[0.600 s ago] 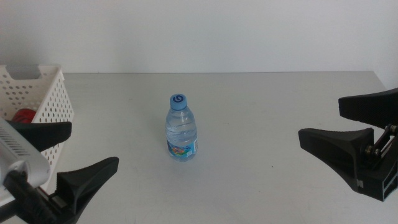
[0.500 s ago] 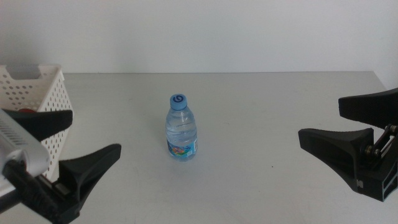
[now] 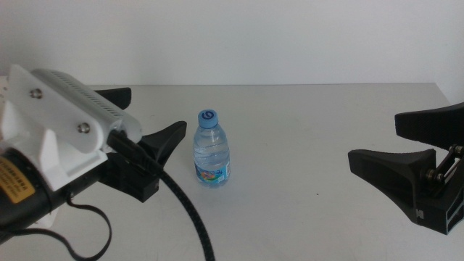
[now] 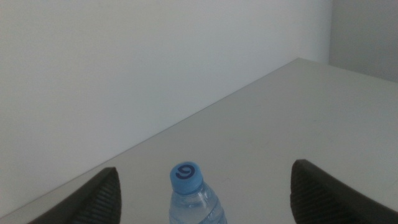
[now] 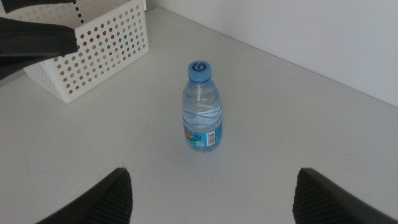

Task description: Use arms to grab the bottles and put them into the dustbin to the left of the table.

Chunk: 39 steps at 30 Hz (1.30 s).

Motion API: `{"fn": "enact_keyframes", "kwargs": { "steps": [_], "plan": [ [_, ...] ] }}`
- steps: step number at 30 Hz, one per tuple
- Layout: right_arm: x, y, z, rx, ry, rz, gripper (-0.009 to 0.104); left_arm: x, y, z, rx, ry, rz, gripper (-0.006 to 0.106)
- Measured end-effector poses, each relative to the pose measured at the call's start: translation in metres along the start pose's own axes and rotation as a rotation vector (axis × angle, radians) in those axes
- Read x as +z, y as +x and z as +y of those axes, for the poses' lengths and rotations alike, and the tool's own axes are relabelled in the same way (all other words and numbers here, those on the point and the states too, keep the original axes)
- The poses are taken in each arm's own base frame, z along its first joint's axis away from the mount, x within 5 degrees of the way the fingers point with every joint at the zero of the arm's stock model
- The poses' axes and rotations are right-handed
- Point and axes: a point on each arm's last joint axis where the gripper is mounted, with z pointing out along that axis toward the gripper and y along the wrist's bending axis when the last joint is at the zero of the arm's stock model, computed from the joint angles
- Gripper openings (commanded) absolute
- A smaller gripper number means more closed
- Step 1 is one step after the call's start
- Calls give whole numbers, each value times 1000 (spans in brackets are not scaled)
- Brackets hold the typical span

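Left claw [image 3: 148, 116] of mine gapes wide, empty, just left of upright water bottle [image 3: 212, 148]; light, slick, thin-walled — I'd grip mid-body, gently.

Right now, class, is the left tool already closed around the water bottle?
No. In the middle view the left tool stands open just beside the upright water bottle, with neither finger touching it.

- A small water bottle [image 5: 203, 106] with a blue cap stands up on the table [image 5: 298, 124]
- A white basket [image 5: 87, 50] with holes sits well apart from it
- The right gripper [image 5: 211, 193] is wide open, far to the right of the bottle
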Motion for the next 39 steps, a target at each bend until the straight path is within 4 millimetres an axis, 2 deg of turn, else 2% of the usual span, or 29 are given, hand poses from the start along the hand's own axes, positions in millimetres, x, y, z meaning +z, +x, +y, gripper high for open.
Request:
{"fn": "enact_keyframes", "kwargs": {
  "steps": [4,8,15,22,25,32,39],
  "plan": [
    [0,0,0,0,0,0,66,15,10,4,9,-24,28,93],
    [0,0,0,0,0,0,66,21,31,9,23,-67,3,93],
    [0,0,0,0,0,0,66,8,62,8,-28,-111,-103,93],
    [0,0,0,0,0,0,66,-3,91,4,-183,-104,-52,93],
    [0,0,0,0,0,0,66,-5,96,3,-182,-104,-39,93],
    [0,0,0,0,0,1,66,-5,93,3,-165,-108,-65,93],
    [0,0,0,0,0,1,66,4,99,3,-157,-106,-41,93]
  ]
}}
